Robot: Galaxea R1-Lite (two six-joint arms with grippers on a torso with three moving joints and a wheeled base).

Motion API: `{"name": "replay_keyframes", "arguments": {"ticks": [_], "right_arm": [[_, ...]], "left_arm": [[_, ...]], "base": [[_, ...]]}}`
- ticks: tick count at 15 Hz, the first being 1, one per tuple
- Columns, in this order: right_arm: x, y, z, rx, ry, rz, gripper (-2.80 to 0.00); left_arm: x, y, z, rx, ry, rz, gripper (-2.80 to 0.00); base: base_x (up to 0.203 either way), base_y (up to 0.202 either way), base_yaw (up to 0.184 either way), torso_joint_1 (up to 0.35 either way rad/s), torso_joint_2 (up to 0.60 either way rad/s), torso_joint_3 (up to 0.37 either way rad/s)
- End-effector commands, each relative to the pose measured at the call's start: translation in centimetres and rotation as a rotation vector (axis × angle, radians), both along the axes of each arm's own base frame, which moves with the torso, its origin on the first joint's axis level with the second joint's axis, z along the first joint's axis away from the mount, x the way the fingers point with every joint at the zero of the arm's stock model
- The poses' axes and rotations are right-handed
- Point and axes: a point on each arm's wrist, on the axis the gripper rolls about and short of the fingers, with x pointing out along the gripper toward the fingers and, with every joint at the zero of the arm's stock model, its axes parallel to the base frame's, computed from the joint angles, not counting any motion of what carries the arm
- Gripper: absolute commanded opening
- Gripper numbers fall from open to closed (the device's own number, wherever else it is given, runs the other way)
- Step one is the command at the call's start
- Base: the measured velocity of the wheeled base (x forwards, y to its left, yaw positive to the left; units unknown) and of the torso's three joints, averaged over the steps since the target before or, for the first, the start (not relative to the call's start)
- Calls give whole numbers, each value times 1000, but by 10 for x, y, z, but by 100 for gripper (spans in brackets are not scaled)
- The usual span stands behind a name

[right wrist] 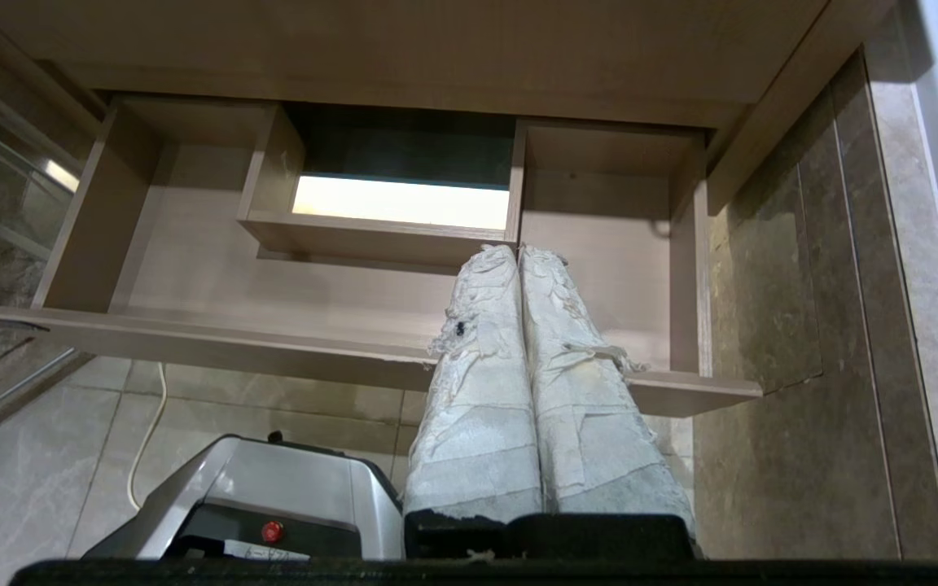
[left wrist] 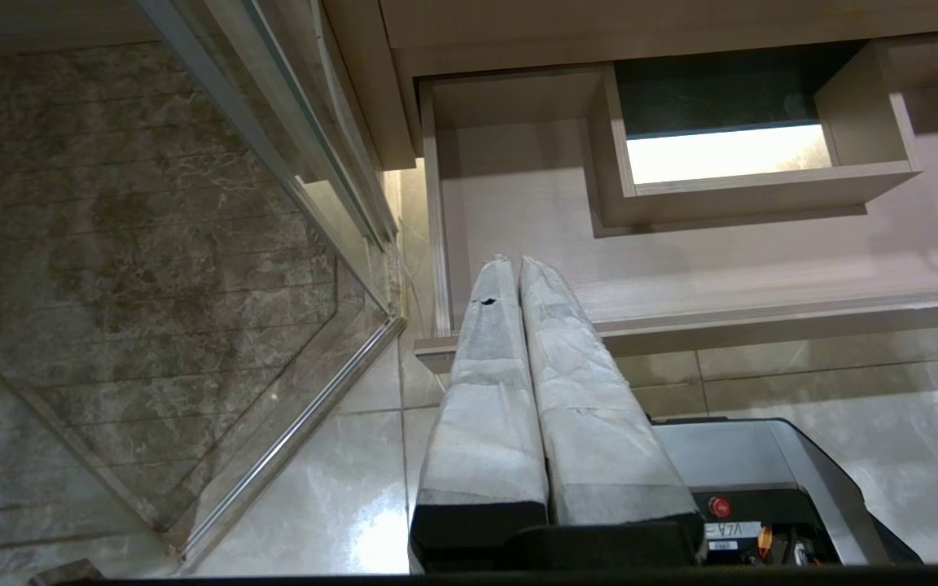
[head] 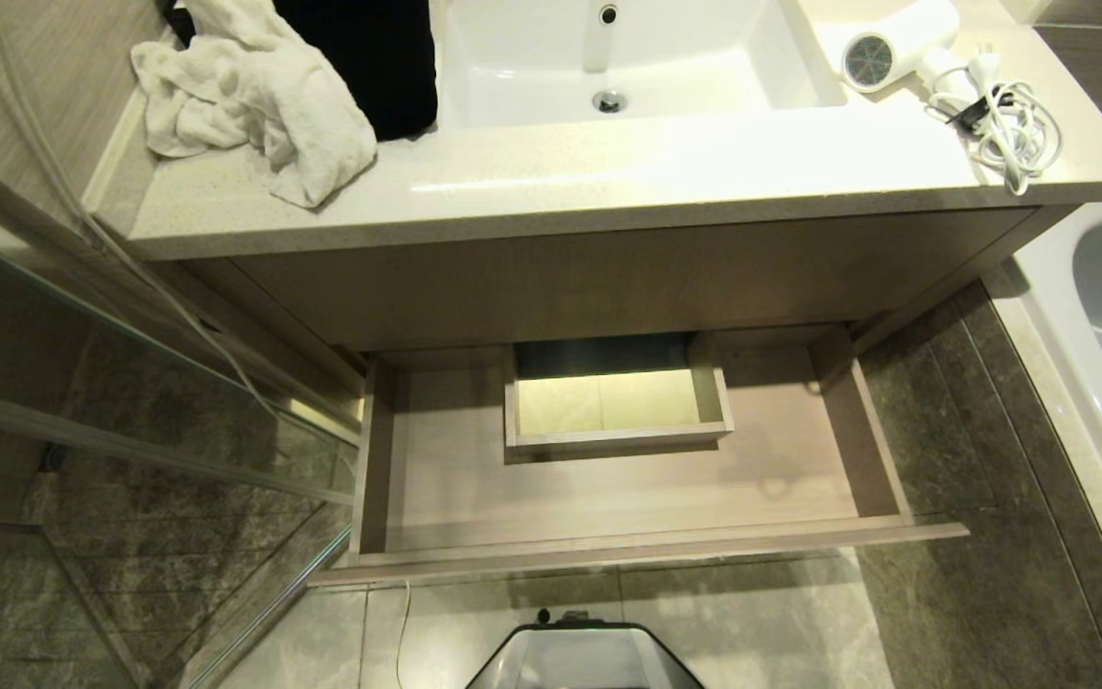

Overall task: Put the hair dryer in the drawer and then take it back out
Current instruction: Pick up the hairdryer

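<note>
White-wrapped fingers [right wrist: 518,254] pressed together, right gripper [right wrist: 518,252] above open drawer [right wrist: 192,346].

The hair dryer [head: 900,48] is white with a grey grille, its cord white too. The drawer [head: 628,498] is pale, light-wood toned, with faint grain. A speckled cream table [head: 561,182] carries a white sink [head: 532,57] and a crumpled off-white towel [head: 254,96] beside something black, perhaps cloth. Floor tiles [head: 972,574] are mottled grey-brown marble. Each hand [left wrist: 516,264] [right wrist: 515,252] is wrapped in whitish tape.
</note>
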Motion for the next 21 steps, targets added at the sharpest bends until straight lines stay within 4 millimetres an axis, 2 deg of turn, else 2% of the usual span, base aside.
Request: {"name": "replay_keyframes", "arguments": {"ticks": [1, 9, 21], "right_arm": [[0, 0, -12, 0, 3, 0, -280], [0, 0, -12, -6, -1, 5, -280], [0, 0, -12, 2, 2, 1, -280]], "left_arm": [[0, 0, 0, 0, 0, 0, -280], [0, 0, -1, 0, 1, 0, -280], [0, 0, 0, 0, 1, 0, -280]], "base": [[0, 0, 0, 0, 0, 0], [0, 0, 0, 232, -29, 194], [0, 0, 0, 329, -173, 156]]}}
